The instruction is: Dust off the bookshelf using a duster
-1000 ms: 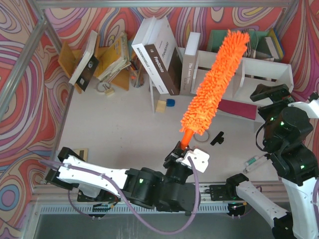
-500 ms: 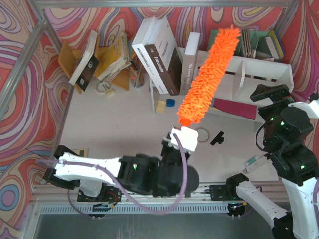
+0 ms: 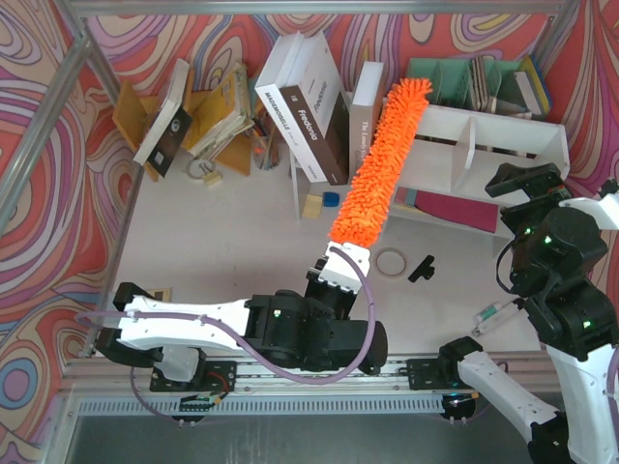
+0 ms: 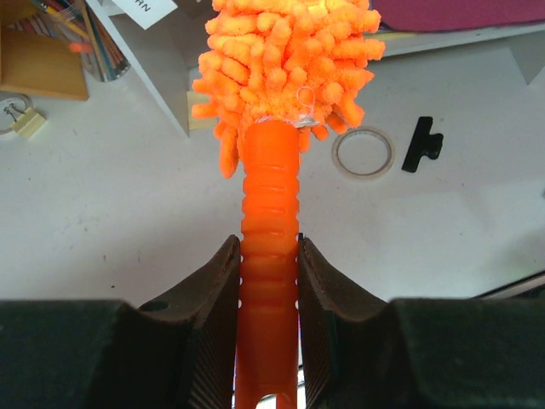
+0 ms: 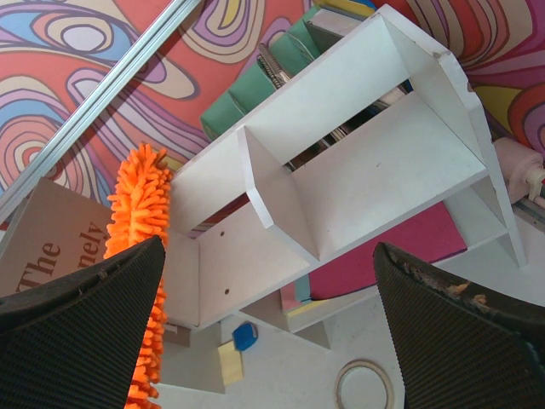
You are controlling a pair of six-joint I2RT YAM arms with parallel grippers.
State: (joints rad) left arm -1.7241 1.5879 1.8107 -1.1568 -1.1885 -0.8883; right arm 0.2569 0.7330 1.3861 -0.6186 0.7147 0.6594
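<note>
dusting stroke in hand. long bright orange duster with shaggy microfibre head (image 3: 379,155) is clamped at its ribbed handle by left gripper (image 4: 269,256). its head is angled to 1 o'clock, with the tip at the left end of the large white two-compartment board bookshelf (image 3: 503,126); contact can't be confirmed. right gripper (image 5: 271,256) is held wide apart and empty at 3 o'clock. next: head to be swept toward 3 o'clock along the boards under light pressure.

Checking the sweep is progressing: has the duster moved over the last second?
Yes. The duster, held by the left gripper, has swung left: its tip went from about the bookshelf's divider to its left end, by the standing book.
</note>
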